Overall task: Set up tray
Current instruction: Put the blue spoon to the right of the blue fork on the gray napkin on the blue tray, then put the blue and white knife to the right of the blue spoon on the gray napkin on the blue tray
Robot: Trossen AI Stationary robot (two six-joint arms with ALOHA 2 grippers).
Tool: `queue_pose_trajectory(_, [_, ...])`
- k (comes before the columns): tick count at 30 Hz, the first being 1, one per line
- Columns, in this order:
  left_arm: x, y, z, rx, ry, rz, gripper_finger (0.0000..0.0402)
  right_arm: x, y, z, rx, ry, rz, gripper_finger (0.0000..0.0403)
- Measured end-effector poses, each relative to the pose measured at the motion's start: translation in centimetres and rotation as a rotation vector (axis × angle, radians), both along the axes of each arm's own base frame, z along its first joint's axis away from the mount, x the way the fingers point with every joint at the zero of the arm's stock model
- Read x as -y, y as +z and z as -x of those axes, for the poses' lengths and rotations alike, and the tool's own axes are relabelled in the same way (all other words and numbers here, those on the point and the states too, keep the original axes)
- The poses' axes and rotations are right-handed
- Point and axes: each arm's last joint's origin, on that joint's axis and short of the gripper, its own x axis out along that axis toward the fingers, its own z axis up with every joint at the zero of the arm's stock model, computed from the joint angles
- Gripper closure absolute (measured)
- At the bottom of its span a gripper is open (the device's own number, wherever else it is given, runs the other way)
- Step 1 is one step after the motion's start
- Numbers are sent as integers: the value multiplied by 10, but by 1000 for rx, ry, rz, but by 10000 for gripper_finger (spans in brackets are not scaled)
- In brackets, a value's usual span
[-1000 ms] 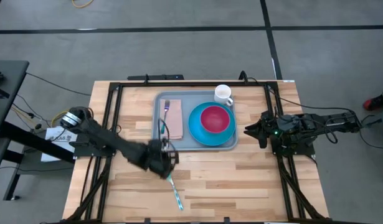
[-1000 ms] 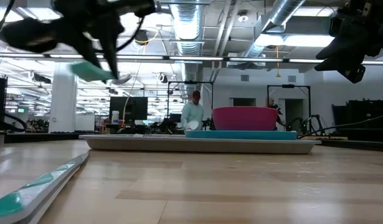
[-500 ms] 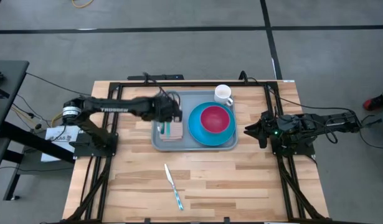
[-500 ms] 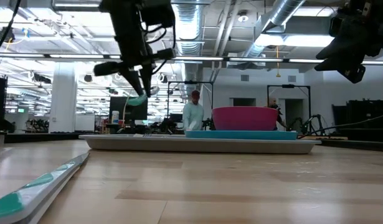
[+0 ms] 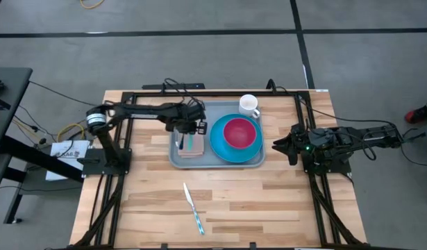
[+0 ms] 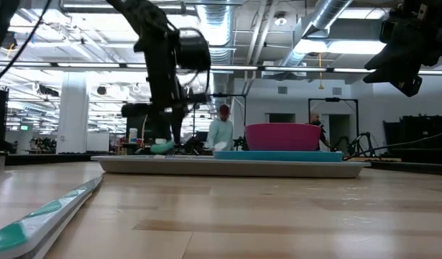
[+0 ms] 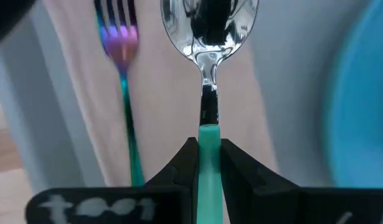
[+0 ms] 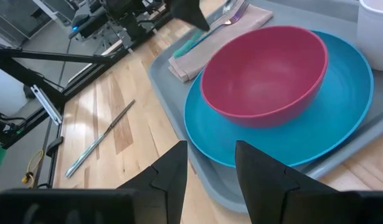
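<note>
The grey-blue tray lies at the table's far middle. It carries a blue plate with a red bowl, and a beige napkin with a fork lying on it. A white cup stands at the tray's far right corner. My left gripper is above the napkin, shut on a teal-handled spoon. My right gripper hangs open in the air to the right of the tray. A teal-handled knife lies on the wood near the table's near edge. My left gripper pinches the spoon's teal handle between its two fingers, coming down from above. The spoon's steel bowl sticks out past the fingertips, beside the fork and over the napkin. I cannot tell whether the spoon touches the napkin.
Black frame rails run along the table's left, right and far sides. Bare wood lies between the tray and the near edge, around the knife. In the low view, people stand in the room far behind the table.
My left gripper, shut on the spoon the whole time, has travelled from near the knife toward the far edge, reached the tray's left part and come down over the napkin. The spoon has come down a little, to just above the tray.
</note>
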Motion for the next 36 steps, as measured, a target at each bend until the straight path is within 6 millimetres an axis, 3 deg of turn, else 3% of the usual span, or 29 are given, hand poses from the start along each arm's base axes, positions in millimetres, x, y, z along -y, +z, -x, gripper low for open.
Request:
queue_pose_trajectory(5, [-2, -27, -6, -63, -19, 60, 376, 0, 0, 0, 1, -4, -9, 276])
queue_pose_trajectory(9, [-5, -36, -6, -90, -10, 72, 376, 0, 0, 0, 2, -8, -15, 276])
queue_pose_trajectory(22, [-25, -35, 2, -93, 77, 62, 369, 0, 0, 0, 3, -9, -18, 276])
queue_pose_trajectory(30, [-25, -34, 2, -85, 76, 85, 308, 0, 0, 0, 2, -9, -17, 276])
queue_pose_trajectory(36, [-23, -7, -6, -26, -10, 35, 270, 0, 0, 0, 2, -8, -17, 276])
